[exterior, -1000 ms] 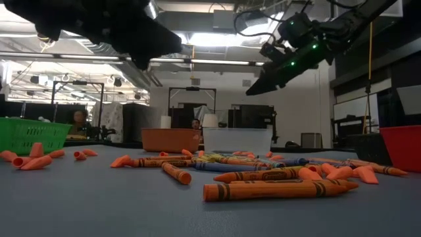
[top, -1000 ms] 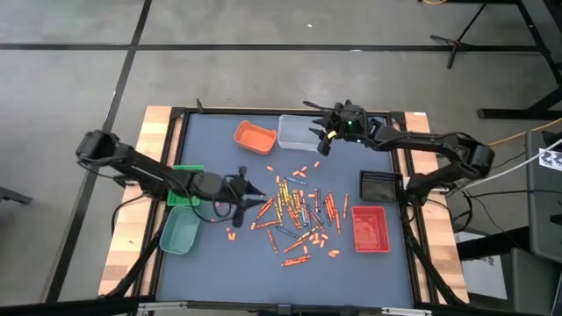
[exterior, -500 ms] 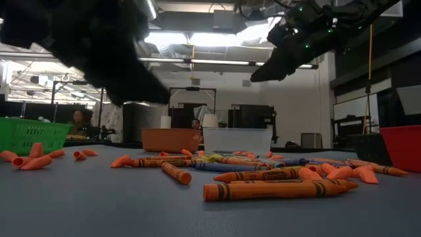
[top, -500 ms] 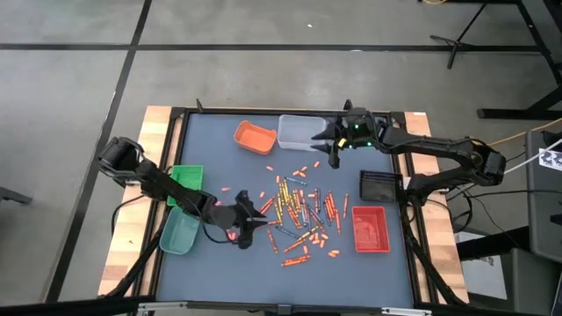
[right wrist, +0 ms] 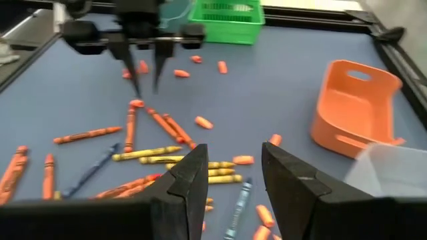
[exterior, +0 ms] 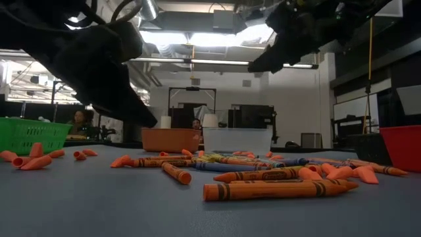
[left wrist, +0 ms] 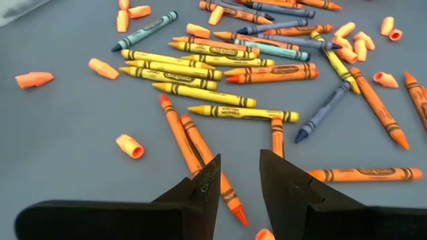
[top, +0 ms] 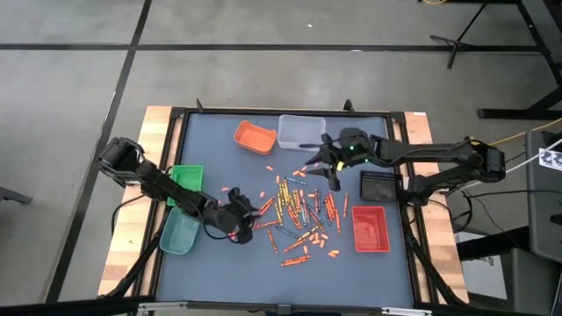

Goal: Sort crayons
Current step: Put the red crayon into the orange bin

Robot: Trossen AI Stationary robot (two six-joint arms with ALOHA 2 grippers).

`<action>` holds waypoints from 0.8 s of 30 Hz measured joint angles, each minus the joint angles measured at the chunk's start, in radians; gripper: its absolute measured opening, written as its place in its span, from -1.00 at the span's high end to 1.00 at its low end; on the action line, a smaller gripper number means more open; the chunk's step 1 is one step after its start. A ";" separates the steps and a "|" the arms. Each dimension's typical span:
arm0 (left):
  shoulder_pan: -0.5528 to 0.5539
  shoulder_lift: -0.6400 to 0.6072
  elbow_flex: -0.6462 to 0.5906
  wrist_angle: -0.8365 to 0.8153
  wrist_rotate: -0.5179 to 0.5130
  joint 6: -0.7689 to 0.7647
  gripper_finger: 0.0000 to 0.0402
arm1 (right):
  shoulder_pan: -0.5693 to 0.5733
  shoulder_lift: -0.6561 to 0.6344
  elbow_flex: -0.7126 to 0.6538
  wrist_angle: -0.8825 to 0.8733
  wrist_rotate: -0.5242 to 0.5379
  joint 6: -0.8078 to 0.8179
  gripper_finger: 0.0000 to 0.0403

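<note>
Now my left pincer (top: 250, 217) hangs low at the left edge of the crayons (top: 299, 211), its fingers parted with nothing between them, tips aimed down at a pair of orange sticks (left wrist: 200, 152) lying side by side just under them; I judge it sits there because those are the nearest loose ones to lift. Most of the crayons lie jumbled in the middle of the table (top: 386, 263), orange, yellow and blue-grey crossing one another, with short orange stubs scattered toward the left, so none looks sorted yet from here. On the near right stands the red tray (top: 370, 228), on the left the teal tray (top: 179, 233) and green basket (top: 183, 175). Farther off, my right pincer (top: 318, 163) hovers above the pile's far edge, also spread and empty. Farthest stand the orange tray (top: 254, 137) and the clear tray (top: 299, 132).
</note>
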 joint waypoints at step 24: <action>0.000 0.191 0.000 0.084 0.024 -0.104 0.57 | 0.105 0.002 0.000 0.001 0.010 -0.001 0.31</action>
